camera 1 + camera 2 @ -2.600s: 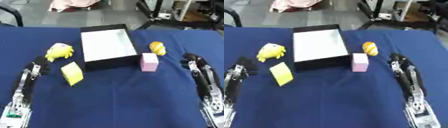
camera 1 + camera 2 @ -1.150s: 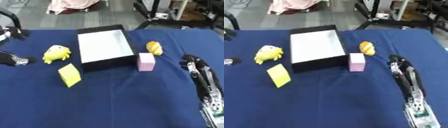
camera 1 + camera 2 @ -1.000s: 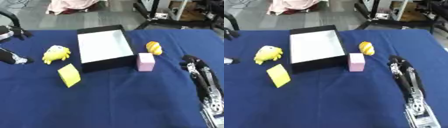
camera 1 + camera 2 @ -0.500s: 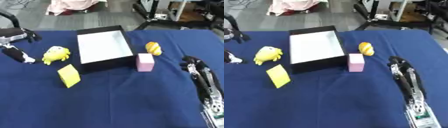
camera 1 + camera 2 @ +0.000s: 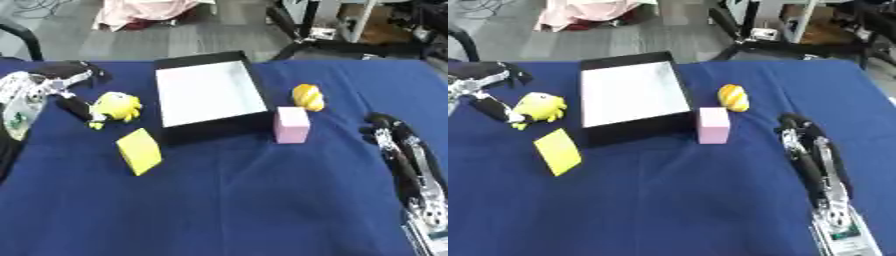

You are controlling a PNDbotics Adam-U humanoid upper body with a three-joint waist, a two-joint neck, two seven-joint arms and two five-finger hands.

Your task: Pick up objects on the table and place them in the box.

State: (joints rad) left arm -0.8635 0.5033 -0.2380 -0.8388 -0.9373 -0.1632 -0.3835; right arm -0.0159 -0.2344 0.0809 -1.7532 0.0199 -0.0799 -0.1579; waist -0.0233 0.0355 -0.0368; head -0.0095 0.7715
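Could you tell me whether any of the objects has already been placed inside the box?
No, the box shows only its bare white floor, while the yellow toy, yellow block, pink block and yellow-orange object lie outside it.

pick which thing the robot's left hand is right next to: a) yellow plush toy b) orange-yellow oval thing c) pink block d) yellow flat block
a: the left hand reaches in from the left edge with its fingers open, a fingertip at the yellow plush toy, left of the box; the other things lie apart from it.
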